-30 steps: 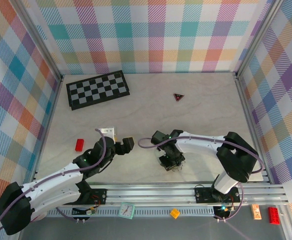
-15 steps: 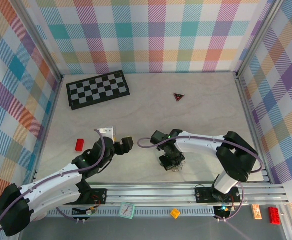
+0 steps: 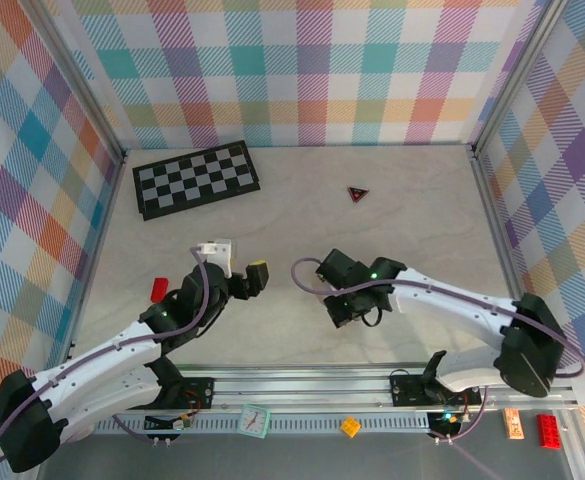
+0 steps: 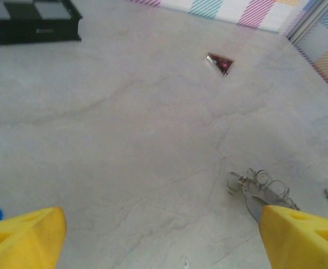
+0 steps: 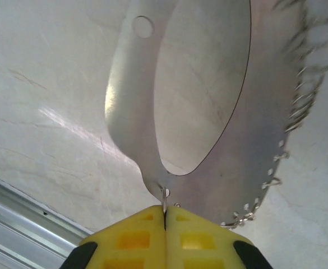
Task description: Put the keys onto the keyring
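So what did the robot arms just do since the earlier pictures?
The right gripper pinched shut on the keyring and shifted a little toward the far wall, elbow swinging out right. The left gripper, open, edged farther out too. The checkerboard and dark triangle stayed put.

My right fingers [image 5: 133, 240] and left fingers [image 4: 26, 235] are yellow, the keyring [image 5: 129, 112] is shiny silver with a beaded edge, the far-left checkerboard [image 3: 197, 178] is black and white, the far triangle [image 3: 358, 194] is dark with red, and the table [image 3: 422, 220] is pale veined grey between pastel plaid walls [image 3: 302, 70].
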Action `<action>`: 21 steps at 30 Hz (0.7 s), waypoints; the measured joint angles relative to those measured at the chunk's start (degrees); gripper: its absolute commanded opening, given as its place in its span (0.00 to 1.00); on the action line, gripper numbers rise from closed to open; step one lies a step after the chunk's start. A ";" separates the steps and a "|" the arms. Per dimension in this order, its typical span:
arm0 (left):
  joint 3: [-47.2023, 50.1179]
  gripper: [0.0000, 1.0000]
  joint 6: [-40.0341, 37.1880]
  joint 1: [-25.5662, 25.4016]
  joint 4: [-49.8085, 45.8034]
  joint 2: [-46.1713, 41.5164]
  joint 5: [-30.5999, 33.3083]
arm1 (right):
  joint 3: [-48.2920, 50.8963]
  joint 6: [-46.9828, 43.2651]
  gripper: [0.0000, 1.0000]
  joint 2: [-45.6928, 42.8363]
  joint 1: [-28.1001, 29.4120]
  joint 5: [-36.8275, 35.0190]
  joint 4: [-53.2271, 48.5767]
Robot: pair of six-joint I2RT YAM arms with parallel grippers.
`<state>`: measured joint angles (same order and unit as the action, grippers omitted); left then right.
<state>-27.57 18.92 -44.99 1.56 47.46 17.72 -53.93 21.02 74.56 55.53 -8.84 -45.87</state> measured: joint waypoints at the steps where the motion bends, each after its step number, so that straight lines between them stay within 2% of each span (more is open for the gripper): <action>1: -1.07 0.84 -1.84 0.00 0.00 0.22 -0.02 | 0.28 -0.87 0.00 -1.68 0.00 -0.63 1.22; 3: -3.08 0.80 -5.51 0.00 0.04 0.79 -0.09 | 1.38 -2.84 0.00 -5.25 0.00 -1.73 4.13; 5: -5.11 0.67 -9.73 0.00 0.22 1.22 0.04 | 2.69 -5.42 0.00 -8.98 0.00 -2.73 7.78; 7: -6.49 0.61 -12.72 -0.11 1.14 1.36 0.96 | 3.72 -8.07 0.00 -11.87 0.00 -3.19 11.69; 11: -7.82 0.58 -19.54 -0.15 4.83 1.33 1.92 | 5.20 -13.60 0.00 -15.39 0.00 -3.13 19.50; 16: -11.61 0.52 -26.69 0.09 5.73 2.45 1.40 | 5.25 -18.62 0.00 -14.97 -1.25 -1.40 26.25; 21: -14.38 0.46 -29.42 4.42 5.92 3.76 -3.28 | 5.31 -20.13 0.00 -12.28 -6.36 4.92 31.65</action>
<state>-41.95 -10.50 -40.58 7.49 51.22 14.44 -48.62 0.89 62.28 49.17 -3.92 -14.22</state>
